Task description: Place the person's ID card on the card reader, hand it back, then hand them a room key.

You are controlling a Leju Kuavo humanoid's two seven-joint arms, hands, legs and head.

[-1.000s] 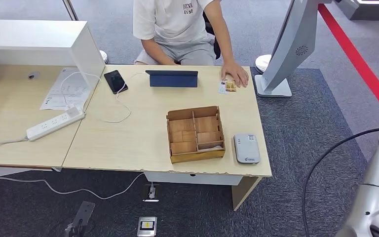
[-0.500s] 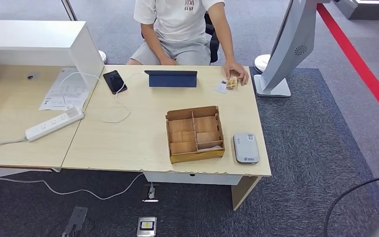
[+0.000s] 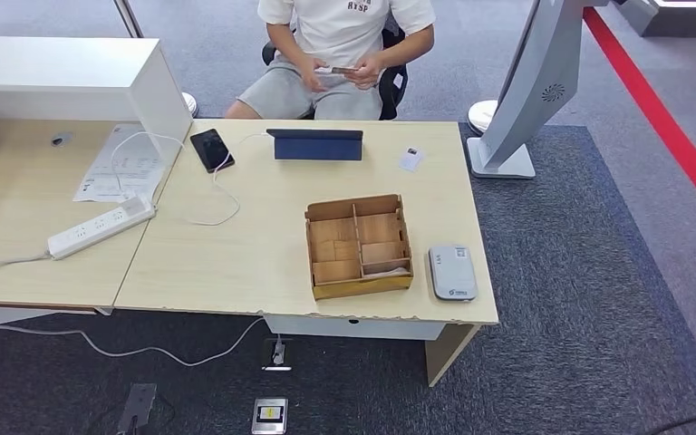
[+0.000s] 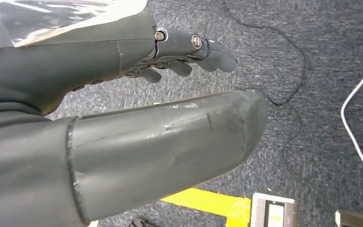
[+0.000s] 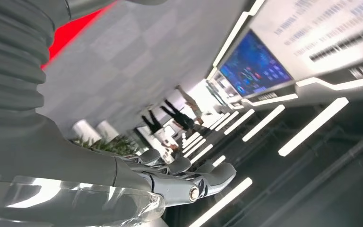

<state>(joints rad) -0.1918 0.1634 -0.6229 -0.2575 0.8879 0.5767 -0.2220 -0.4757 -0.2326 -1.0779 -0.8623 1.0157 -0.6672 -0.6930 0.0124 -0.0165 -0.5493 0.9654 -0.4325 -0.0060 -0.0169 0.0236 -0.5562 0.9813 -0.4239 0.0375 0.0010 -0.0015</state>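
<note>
Head view, ID card: a small white card [image 3: 410, 159] lies flat on the far right part of the desk [image 3: 236, 254], beside the dark tablet stand [image 3: 316, 144] and apart from the person's hands
Person: seated behind the desk in a white shirt [image 3: 349, 23], both hands together at lap height on a small flat object too small to identify
Card reader: grey device [image 3: 452, 271] near the front right edge of the desk, just right of the wooden box and bare on top
Key box: wooden compartment box [image 3: 359, 245] near the desk's front edge; what its compartments hold cannot be told
Other desk items: black phone [image 3: 211, 149] with a white cable, a power strip [image 3: 101, 226], and a paper sheet [image 3: 120, 166]
Left hand: in the left wrist view the left hand [image 4: 137, 109] hangs over grey carpet [image 4: 321, 56], fingers [image 4: 203, 49] extended and apart from the thumb, holding nothing
Right hand: in the right wrist view the right hand [image 5: 170, 175] points away toward a lit hall, fingers [image 5: 217, 174] lightly curled side by side with nothing in them
</note>
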